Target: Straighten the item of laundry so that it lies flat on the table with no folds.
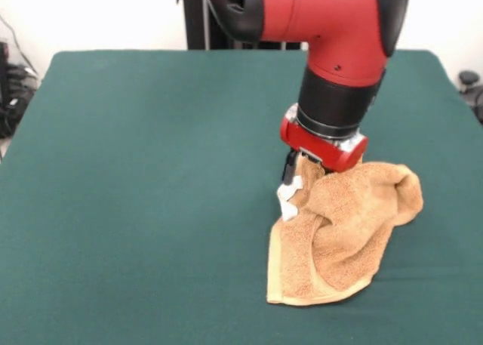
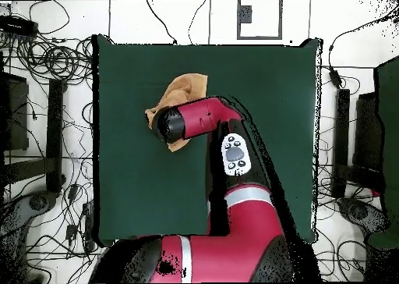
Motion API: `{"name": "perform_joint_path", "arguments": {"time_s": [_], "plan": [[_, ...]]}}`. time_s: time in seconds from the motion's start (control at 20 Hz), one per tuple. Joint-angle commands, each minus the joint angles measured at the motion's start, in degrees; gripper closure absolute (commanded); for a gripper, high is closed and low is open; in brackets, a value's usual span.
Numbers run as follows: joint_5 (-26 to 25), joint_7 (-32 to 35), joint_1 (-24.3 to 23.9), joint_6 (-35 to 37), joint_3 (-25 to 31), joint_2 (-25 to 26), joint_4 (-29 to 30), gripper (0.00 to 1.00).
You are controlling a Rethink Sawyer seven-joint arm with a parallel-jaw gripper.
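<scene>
My tool was down at the towel, right of centre in the front view. A white fingertip showed at the towel's upper left edge, with cloth bunched against it and rising toward the red wrist above. The tool looked clenched on that gathered part of the towel, though the second finger was hidden behind the cloth.

The towel was far from flat. It sat in the lower right part of the front view as a crumpled heap: a thick fold rolled over on the right side, a lifted ridge ran up to my tool, and a flatter flap spread down toward the bottom edge of the frame. The woven border band ran along the left and lower edges of that flap, which lay on the green counter.

In the overhead view my arm reached up from the bottom of the frame and covered much of the towel. The cloth showed only as a tan patch above and left of the wrist, in the upper left part of the counter.
</scene>
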Motion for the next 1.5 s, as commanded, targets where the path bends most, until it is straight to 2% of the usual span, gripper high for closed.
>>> {"name": "perform_joint_path", "arguments": {"time_s": [0.05,0.2,0.3,0.35,0.85,1.35,1.45,1.5], "plan": [[-5.04,-7.1,3.14,-2.85,2.15,9.19,-3.51,0.0],[-5.33,-2.69,4.07,-4.79,0.63,9.02,-2.78,0.0],[-4.88,-2.12,4.08,-5.07,0.52,9.04,-2.57,0.0],[-4.66,-1.83,4.09,-5.21,0.47,9.06,-2.47,1.0],[-3.33,-0.64,4.52,-5.48,-0.01,9.2,-2.11,1.0],[-3.19,5.31,8.49,-5.49,-4.81,8.44,-2.22,1.0],[-3.17,3.81,8.37,-6.47,-4.78,6.27,0.41,1.0],[-5.2,-1.9,7.67,-6.83,-3.91,4.55,2.27,1.0]]}}
